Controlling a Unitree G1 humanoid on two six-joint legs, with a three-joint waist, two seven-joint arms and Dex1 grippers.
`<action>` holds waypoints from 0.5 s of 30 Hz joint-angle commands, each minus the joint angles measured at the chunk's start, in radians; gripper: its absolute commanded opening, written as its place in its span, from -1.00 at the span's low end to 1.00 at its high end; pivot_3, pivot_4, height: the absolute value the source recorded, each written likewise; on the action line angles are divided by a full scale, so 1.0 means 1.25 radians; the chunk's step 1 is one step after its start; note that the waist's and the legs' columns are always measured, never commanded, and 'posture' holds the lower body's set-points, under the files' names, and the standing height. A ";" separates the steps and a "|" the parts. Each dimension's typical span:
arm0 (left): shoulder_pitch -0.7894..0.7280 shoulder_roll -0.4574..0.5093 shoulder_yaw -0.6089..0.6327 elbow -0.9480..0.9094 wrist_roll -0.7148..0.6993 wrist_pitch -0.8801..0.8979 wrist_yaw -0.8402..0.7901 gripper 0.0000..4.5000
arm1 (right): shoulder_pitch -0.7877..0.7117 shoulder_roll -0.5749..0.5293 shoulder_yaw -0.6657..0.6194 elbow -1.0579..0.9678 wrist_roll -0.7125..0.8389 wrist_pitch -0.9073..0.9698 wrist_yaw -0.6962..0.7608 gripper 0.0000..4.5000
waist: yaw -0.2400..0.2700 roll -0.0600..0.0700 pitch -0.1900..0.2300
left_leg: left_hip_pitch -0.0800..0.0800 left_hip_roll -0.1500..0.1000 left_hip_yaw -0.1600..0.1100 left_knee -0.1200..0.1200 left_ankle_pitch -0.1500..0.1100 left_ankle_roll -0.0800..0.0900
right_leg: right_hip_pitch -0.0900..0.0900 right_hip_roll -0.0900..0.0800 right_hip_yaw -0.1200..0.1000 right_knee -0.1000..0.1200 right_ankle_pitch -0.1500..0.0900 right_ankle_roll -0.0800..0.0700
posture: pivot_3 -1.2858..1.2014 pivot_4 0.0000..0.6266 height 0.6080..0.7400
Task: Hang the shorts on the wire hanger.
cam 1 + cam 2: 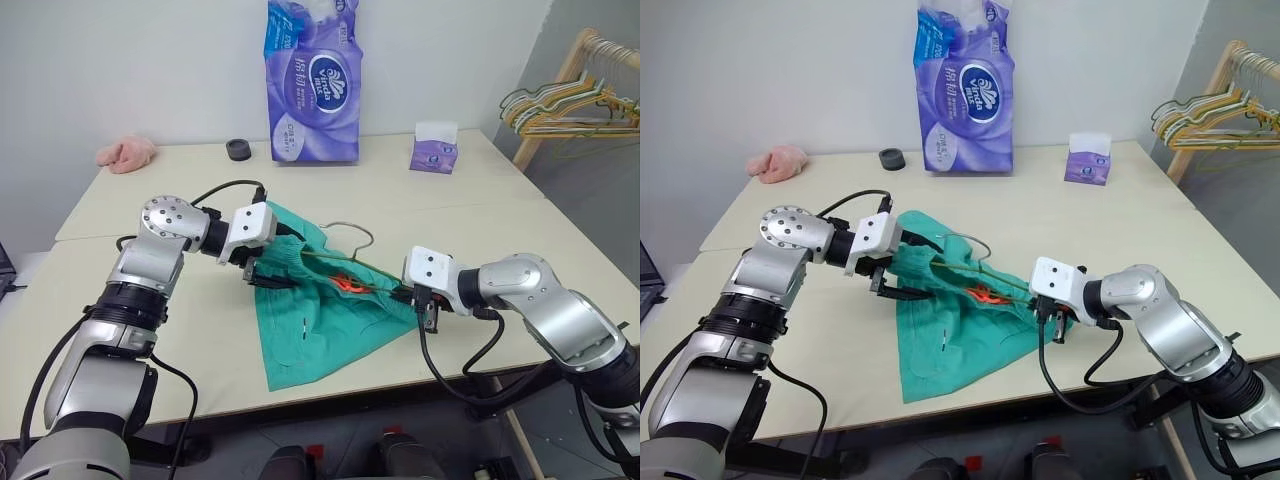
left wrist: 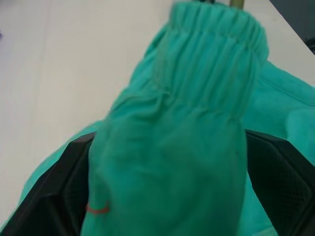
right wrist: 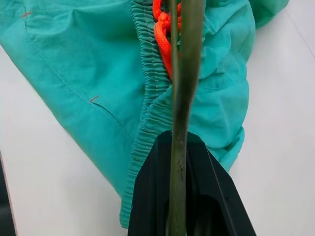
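Lying on the table, the shorts have the hanger in their open waist; the right gripper pinches its wire, the left gripper gapes around the waistband.

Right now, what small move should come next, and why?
Probably close the left gripper on the waistband: its fingers stand open around the shorts, while the right gripper is shut on the hanger, which already lies along the waistband.

Silver-grey metal arms with rounded joint housings, white boxy wrist blocks, black looping cables, left gripper and right gripper with matte black textured fingers
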 commanded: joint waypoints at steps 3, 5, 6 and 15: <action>-0.016 -0.014 -0.006 0.006 0.008 -0.005 -0.012 0.20 | -0.016 -0.005 -0.013 -0.042 0.000 -0.013 0.010 -1.00 | 0.000 0.000 0.000 | 0.000 0.000 0.000 0.000 0.000 0.000 | 0.000 0.000 0.000 0.000 0.000 0.000 | -0.05 -0.88 1.00; -0.016 -0.018 -0.006 0.006 0.009 -0.003 -0.013 -0.08 | -0.015 -0.005 -0.013 -0.047 0.000 -0.012 0.012 -1.00 | -0.001 0.000 0.000 | 0.000 0.000 0.000 0.000 0.000 0.000 | 0.000 0.000 0.000 0.000 0.000 0.000 | -0.05 -0.87 1.00; -0.015 -0.020 -0.006 0.006 0.008 -0.001 -0.015 -0.20 | -0.014 -0.006 -0.013 -0.049 0.000 -0.013 0.013 -1.00 | -0.001 0.000 0.000 | 0.000 0.000 0.000 0.000 0.000 0.000 | 0.000 0.000 0.000 0.000 0.000 0.000 | -0.05 -0.87 1.00; 0.003 -0.027 -0.007 0.004 0.020 -0.010 -0.016 -1.00 | -0.014 -0.002 -0.009 -0.050 -0.019 -0.044 0.014 -1.00 | -0.001 0.000 0.000 | 0.000 0.000 0.000 0.000 0.000 0.000 | 0.000 0.000 0.000 0.000 0.000 0.000 | -0.05 -0.84 1.00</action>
